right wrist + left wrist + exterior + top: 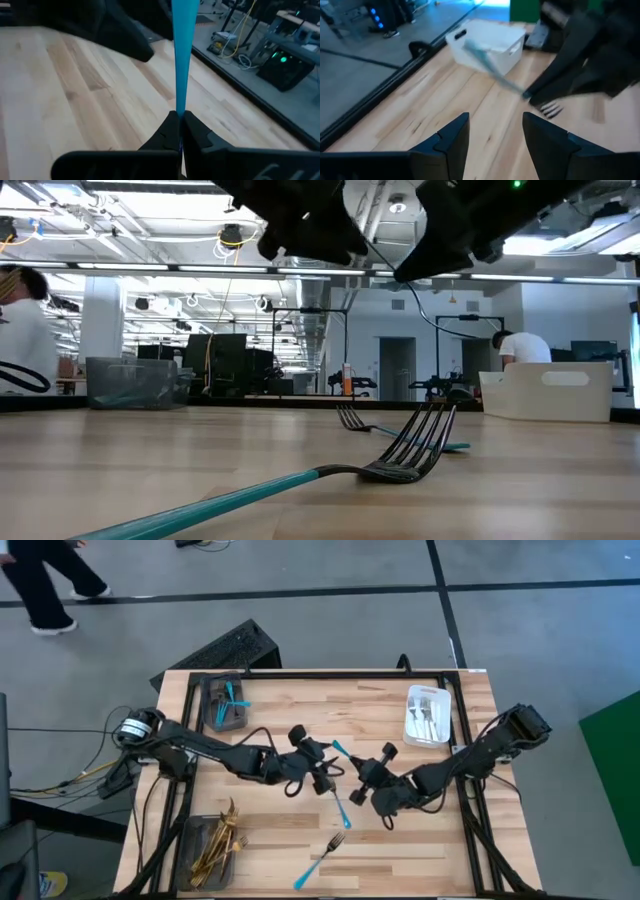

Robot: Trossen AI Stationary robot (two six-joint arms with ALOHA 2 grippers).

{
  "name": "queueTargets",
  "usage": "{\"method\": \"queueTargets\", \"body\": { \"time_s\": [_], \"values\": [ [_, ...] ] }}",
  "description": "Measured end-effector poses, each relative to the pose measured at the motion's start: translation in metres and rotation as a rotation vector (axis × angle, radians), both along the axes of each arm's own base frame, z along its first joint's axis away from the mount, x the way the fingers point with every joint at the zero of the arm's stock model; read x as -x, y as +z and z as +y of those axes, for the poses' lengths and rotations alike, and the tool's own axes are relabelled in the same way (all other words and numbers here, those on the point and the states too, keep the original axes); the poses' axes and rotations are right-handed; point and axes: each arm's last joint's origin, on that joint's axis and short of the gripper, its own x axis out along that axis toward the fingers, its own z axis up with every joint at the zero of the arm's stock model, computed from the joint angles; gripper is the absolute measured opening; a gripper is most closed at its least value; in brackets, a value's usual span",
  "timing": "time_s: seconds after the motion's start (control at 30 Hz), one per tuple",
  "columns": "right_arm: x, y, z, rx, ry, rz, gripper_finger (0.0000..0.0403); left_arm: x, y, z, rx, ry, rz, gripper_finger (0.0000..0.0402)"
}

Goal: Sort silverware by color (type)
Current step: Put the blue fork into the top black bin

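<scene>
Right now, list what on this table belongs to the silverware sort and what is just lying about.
Job:
- blue-handled fork clamped in the right gripper
- blue-handled forks loose on the table
- gold pieces
- silver pieces
- left gripper, fingers open

Lying about:
- black box beyond the table
- cables on the floor

I'm looking into a big open robotics lab or workshop, not anyone's home. My wooden table stands on a bare grey concrete floor marked with dark tape lines. Past the table I see exposed pipes and strip lights on the ceiling, more workbenches with dark monitors, and loose cables trailing on the floor. A person in a white shirt stands at a far bench.
</scene>
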Motion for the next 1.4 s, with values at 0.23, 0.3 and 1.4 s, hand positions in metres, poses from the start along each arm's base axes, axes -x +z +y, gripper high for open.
{"method": "queueTargets", "body": {
  "time_s": [0.23,0.3,1.4],
  "values": [
    [-0.003,0.001,-0.006,0.035,-0.017,0.013,0.0015,-0.006,0.009,0.001,0.015,-0.072,-0.087,0.0171],
    [-0.003,0.001,-0.005,0.050,-0.010,0.023,0.0015,-0.006,0.009,0.005,0.009,-0.048,-0.089,0.0171],
    [-0.010,-0.001,-0.022,-0.166,-0.038,-0.055,0.0141,0.133,0.072,0.066,-0.414,0.413,0.483,0.0001]
  ]
}}
